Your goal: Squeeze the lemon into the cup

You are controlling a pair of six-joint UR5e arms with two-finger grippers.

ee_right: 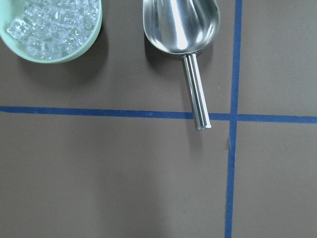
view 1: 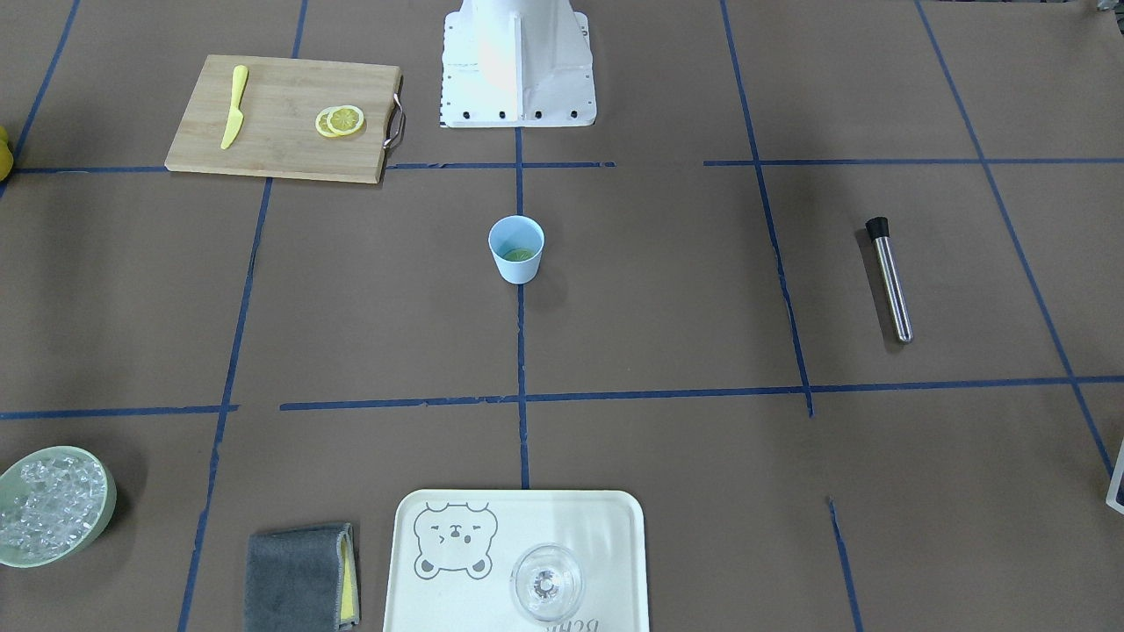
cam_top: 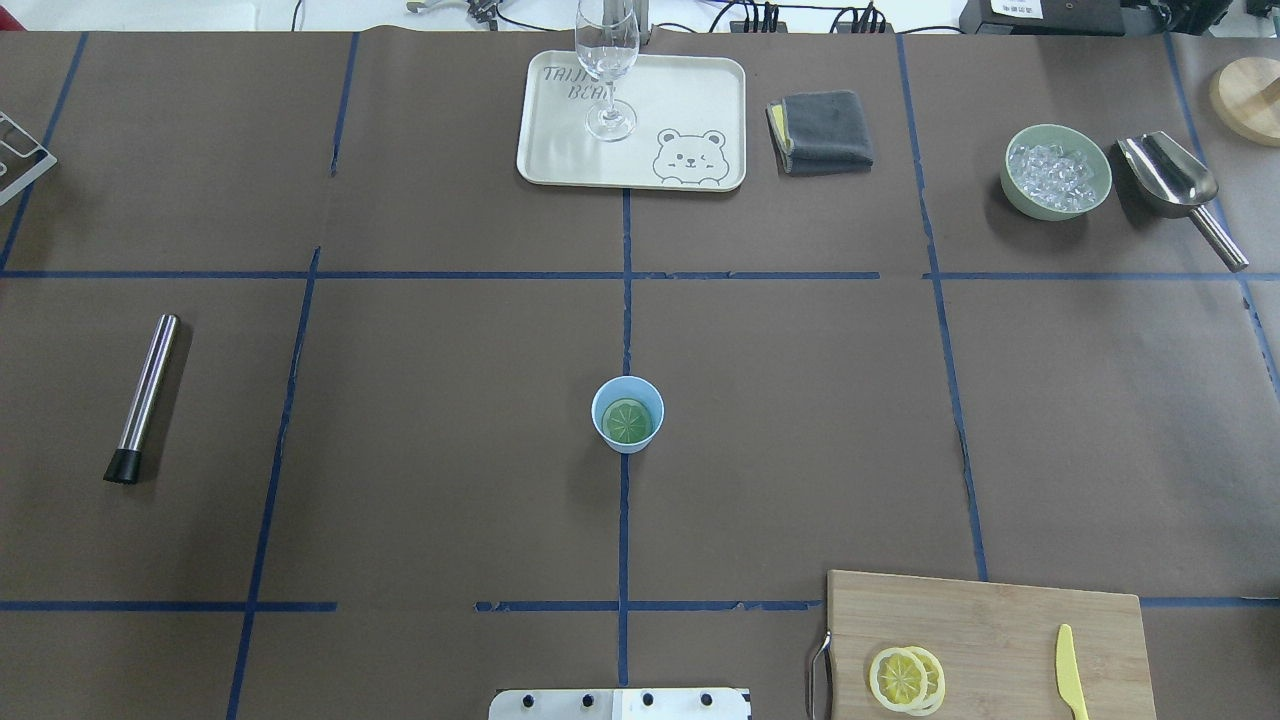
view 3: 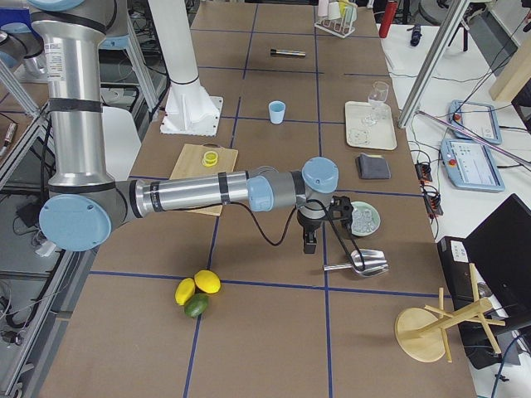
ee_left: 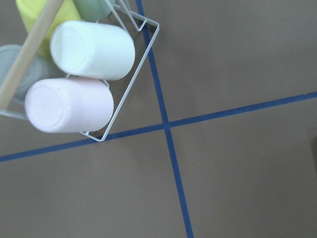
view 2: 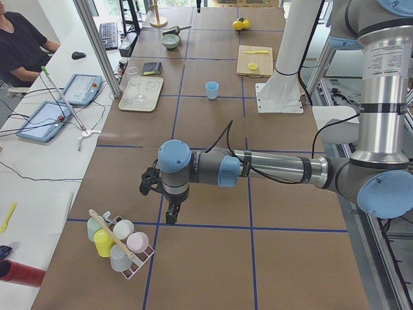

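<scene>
The light blue cup stands upright at the table's middle, also in the front view. A greenish round slice lies inside it. Two yellow lemon slices overlap on the wooden cutting board, also in the front view. My left gripper hangs far off by a rack of cups. My right gripper hangs far off beside the ice bowl and the steel scoop. I cannot tell whether either is open or shut. Neither holds anything I can see.
A yellow plastic knife lies on the board. A steel rod lies on my left. A tray bears a clear glass. A grey cloth lies beside it. Whole lemons and a lime lie past the board.
</scene>
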